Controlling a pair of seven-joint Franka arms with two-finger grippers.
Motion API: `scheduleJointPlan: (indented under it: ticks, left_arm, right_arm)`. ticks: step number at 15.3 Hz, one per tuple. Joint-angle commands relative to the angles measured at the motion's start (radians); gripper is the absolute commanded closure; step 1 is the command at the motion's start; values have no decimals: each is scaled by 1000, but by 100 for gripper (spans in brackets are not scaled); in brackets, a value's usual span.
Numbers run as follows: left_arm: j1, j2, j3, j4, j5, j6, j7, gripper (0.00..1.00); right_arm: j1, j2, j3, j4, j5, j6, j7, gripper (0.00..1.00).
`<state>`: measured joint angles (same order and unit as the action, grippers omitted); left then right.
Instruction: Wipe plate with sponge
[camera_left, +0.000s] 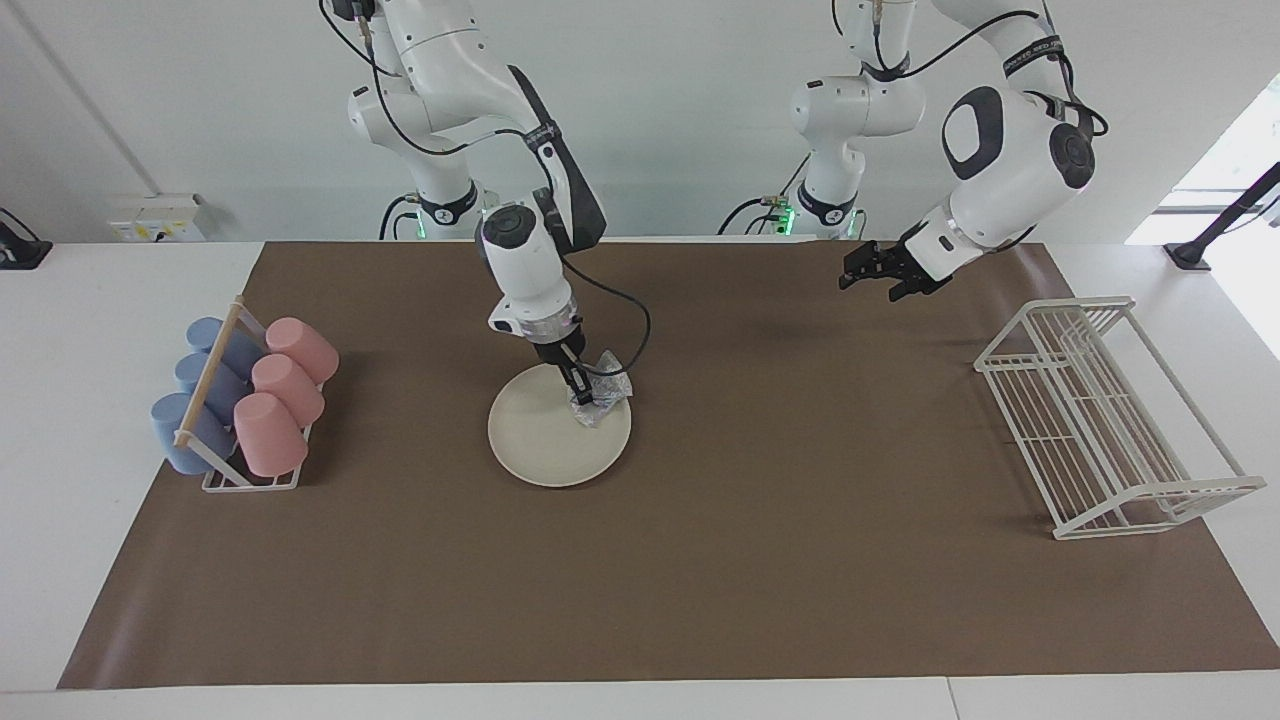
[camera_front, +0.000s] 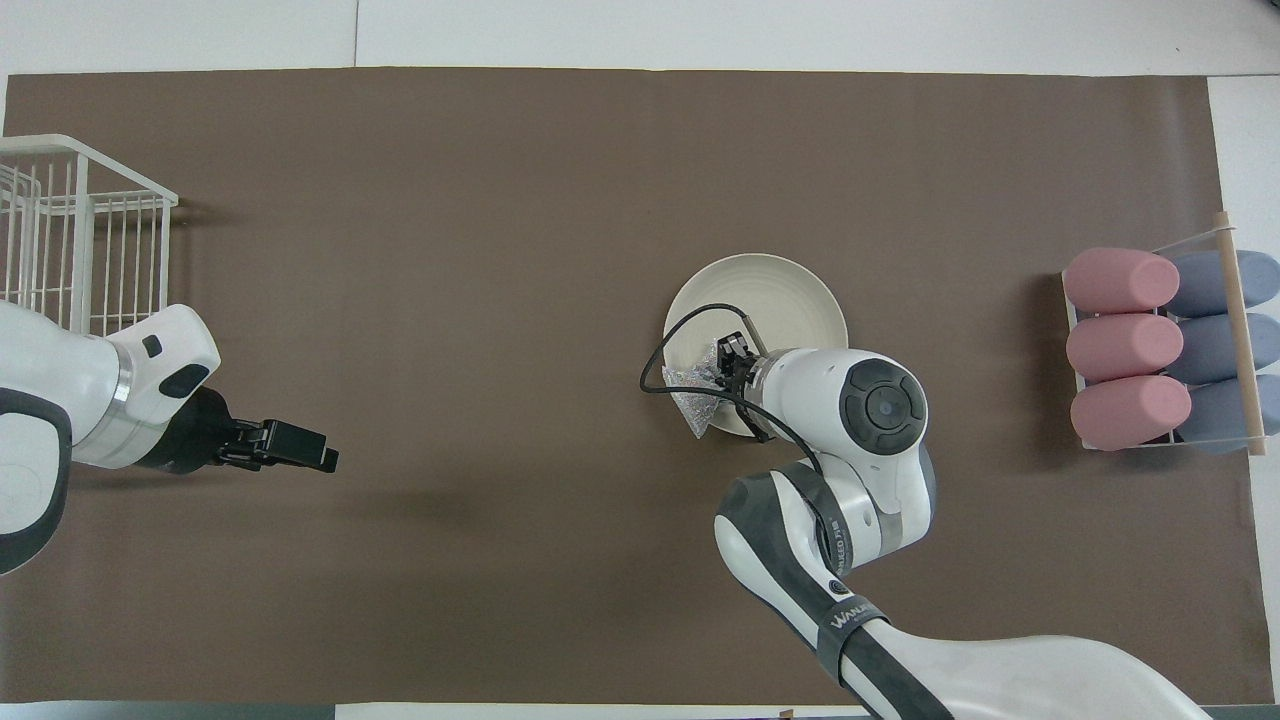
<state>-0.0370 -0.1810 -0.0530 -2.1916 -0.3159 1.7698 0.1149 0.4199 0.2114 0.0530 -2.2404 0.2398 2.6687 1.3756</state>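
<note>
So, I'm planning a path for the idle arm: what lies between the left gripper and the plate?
Only bare brown mat lies between the left gripper and the plate; the overhead view shows it.

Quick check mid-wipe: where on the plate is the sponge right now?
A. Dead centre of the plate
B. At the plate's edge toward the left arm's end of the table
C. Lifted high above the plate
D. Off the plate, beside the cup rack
B: the right gripper presses the sponge on the plate at the rim toward the left arm's end.
</note>
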Motion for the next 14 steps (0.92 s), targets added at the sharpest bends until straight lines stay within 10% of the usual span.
scheduleJointPlan:
  ticks: [1, 7, 14]
  left_arm:
    - [-20, 8, 2, 12, 29, 22, -58, 0]
    - [-4, 3, 5, 18, 31, 85, -58, 0]
    - [-6, 3, 5, 13, 32, 102, -109, 0]
  right_arm:
    - [-96, 40, 1, -11, 18, 19, -218, 100]
    - [-144, 40, 2, -7, 22, 16, -316, 100]
    - [36, 32, 4, -8, 26, 14, 117, 100]
